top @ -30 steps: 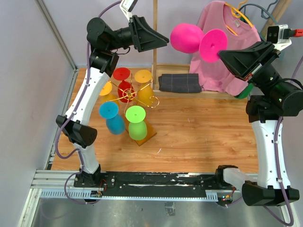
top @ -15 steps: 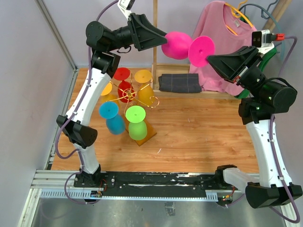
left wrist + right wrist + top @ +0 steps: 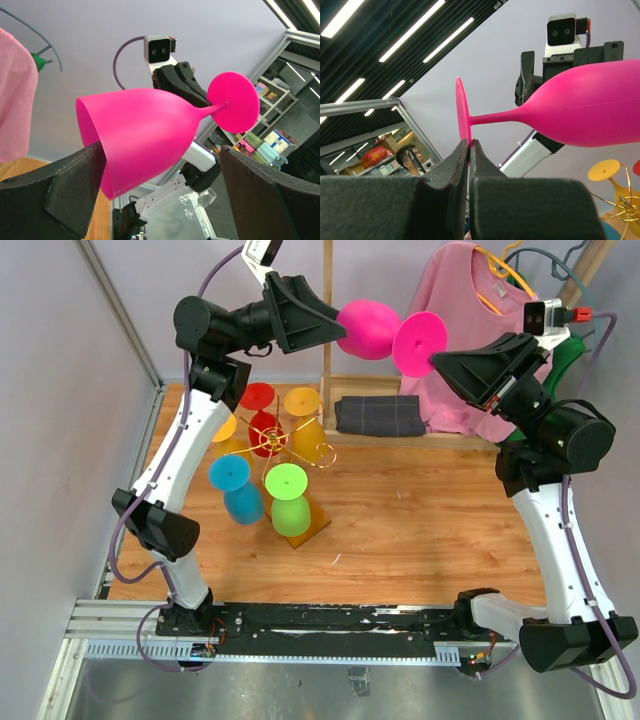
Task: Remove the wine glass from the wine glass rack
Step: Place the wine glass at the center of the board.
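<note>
A pink wine glass (image 3: pixel 368 328) is held sideways high in the air, off the gold wire rack (image 3: pixel 272 437). My right gripper (image 3: pixel 437 360) is shut on the rim of its round foot (image 3: pixel 463 117). My left gripper (image 3: pixel 335 322) is open, its two fingers spread on either side of the bowl (image 3: pixel 145 135); the bowl's mouth lies against the left finger (image 3: pixel 65 190). The rack stands on its wooden base (image 3: pixel 312 523) at the table's left, below both grippers, and its wire also shows at the lower right corner of the right wrist view (image 3: pixel 620 206).
Red (image 3: pixel 257 396), orange (image 3: pixel 302 401), yellow (image 3: pixel 224 427), blue (image 3: pixel 230 473) and green (image 3: pixel 286 483) glasses hang on the rack. A folded dark cloth (image 3: pixel 377 415), a pink shirt on a hanger (image 3: pixel 470 330) and a wooden post (image 3: pixel 327 310) stand at the back.
My right gripper has carried the pink glass to the left. The bowl now lies between my left gripper's open fingers, which it was apart from a second ago.
</note>
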{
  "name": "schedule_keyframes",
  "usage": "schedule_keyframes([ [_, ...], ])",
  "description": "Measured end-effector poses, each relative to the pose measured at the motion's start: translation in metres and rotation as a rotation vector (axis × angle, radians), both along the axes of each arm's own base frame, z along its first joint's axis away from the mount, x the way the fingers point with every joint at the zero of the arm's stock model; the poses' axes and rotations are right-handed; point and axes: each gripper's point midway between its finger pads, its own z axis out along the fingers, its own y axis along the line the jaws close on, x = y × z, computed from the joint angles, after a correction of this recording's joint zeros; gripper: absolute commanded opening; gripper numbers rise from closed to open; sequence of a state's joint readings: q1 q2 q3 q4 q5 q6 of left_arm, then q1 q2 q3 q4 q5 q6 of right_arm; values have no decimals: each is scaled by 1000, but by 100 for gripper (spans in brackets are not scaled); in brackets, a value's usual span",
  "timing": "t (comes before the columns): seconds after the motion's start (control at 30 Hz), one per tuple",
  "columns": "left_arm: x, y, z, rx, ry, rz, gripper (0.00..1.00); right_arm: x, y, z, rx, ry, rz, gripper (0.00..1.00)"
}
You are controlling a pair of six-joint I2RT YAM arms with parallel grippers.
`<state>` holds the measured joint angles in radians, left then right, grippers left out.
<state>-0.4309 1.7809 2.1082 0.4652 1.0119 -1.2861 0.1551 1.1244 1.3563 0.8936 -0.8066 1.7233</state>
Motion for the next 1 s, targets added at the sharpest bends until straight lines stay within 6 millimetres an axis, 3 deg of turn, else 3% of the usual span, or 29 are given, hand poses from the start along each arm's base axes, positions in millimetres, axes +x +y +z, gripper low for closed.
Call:
schedule_keyframes([
  [0.23, -9, -6, 1, -4, -6, -27, 86, -4, 7, 0, 5, -2, 29, 1],
  [0.57, -17, -5, 4, -18, 7, -55, 39, -10, 9, -3, 30, -36, 54, 1],
  [0.77, -42, 11, 26, -63, -53, -67, 37, -11, 3, -4, 102, -56, 89, 1],
  [1.0, -53, 12, 26, -74, -61, -99, 37, -21, 1, -5, 128, -105, 133, 1],
])
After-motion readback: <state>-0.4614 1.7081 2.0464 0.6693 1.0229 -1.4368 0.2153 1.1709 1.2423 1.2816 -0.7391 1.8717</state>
